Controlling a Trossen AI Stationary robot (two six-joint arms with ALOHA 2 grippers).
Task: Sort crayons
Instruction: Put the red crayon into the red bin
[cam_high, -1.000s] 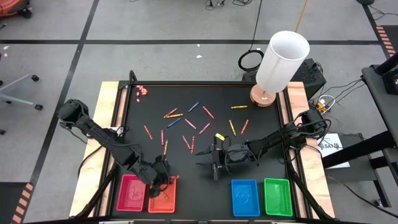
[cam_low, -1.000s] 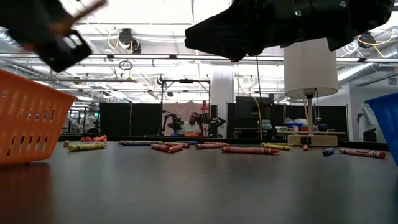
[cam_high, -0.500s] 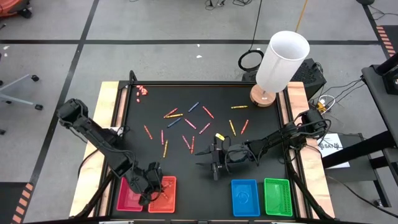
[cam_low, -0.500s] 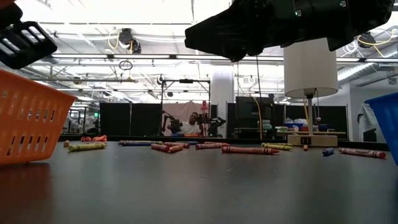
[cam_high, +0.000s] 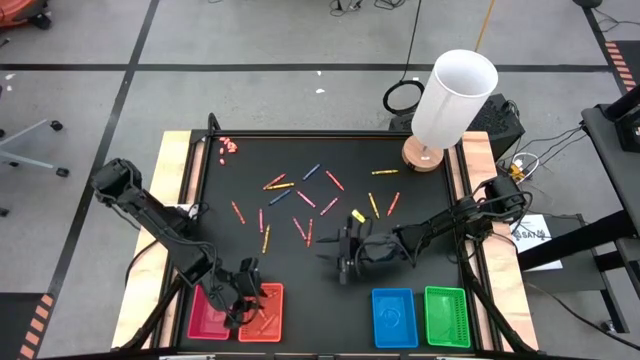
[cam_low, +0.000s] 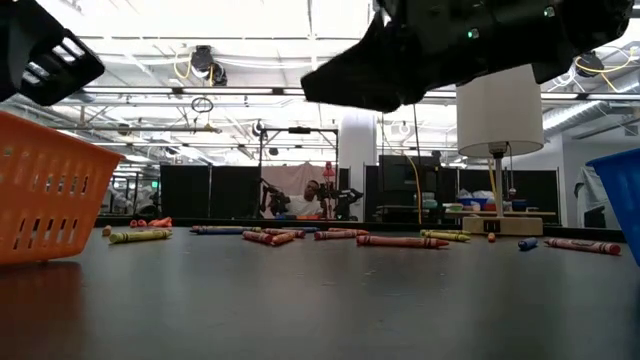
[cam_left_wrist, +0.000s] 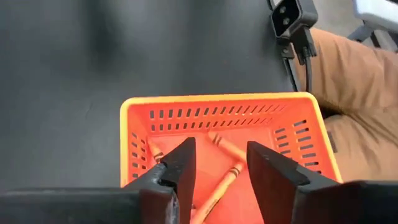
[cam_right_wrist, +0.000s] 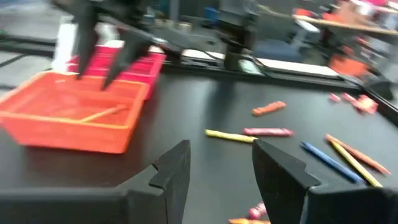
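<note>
Left end effector (cam_high: 243, 297) and right end effector (cam_high: 345, 255) hover with fingers parted.

Crayons (cam_high: 300, 205): most loose on the black mat, a few already binned.
Thin short sticks – red, pink, orange, blue, yellow – lie flat, scattered at all angles across the mat's middle & far part, mostly apart, a few touching in pairs. Low view: a row lying flat (cam_low: 400, 241) toward the far edge. Orange ones (cam_left_wrist: 227, 180) lie crossed on the floor of the orange tray.
</note>
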